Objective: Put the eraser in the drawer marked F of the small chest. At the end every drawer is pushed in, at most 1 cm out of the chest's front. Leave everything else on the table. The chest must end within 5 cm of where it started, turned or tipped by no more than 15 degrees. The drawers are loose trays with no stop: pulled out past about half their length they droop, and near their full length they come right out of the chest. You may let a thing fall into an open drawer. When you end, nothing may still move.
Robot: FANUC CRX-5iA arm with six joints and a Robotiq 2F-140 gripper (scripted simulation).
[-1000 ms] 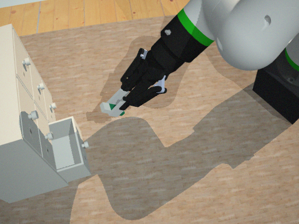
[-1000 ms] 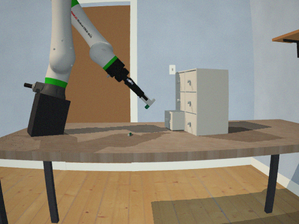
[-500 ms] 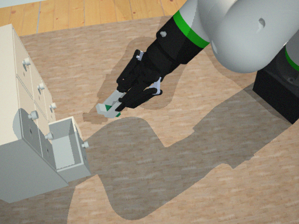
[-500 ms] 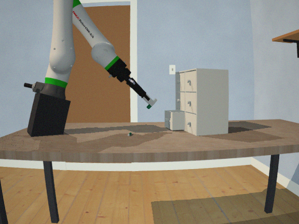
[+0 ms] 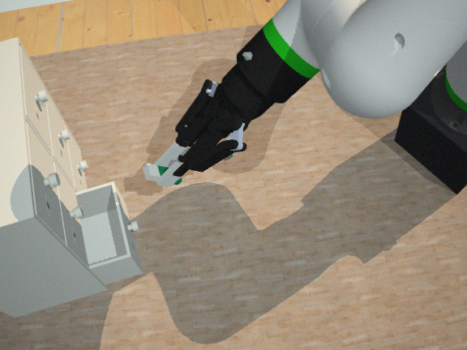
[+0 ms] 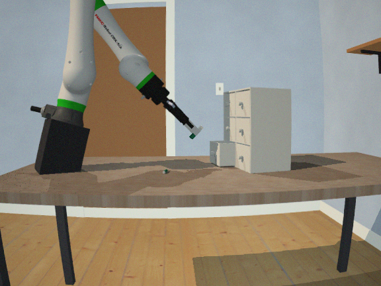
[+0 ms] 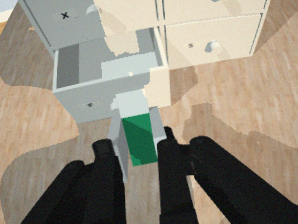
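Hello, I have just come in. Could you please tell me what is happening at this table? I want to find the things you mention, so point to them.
The robot's gripper (image 5: 164, 170) (image 6: 195, 130) (image 7: 138, 124) is holding a green and white eraser (image 5: 153, 172) (image 6: 192, 136) (image 7: 140, 140) above the table (image 5: 284, 283) (image 6: 132, 190) (image 7: 215, 150). One bottom drawer (image 5: 115, 263) (image 6: 225, 153) (image 7: 112, 82) of the small chest (image 5: 40, 267) (image 6: 271, 132) (image 7: 215, 37) is pulled out. The eraser is not in it yet.

We note the gripper (image 5: 167, 165) (image 6: 194, 128) (image 7: 138, 124) has advanced toward the chest (image 5: 49, 263) (image 6: 270, 132) (image 7: 210, 30). The eraser (image 5: 152, 172) (image 6: 192, 136) (image 7: 140, 140) travelled with it, between its fingers.
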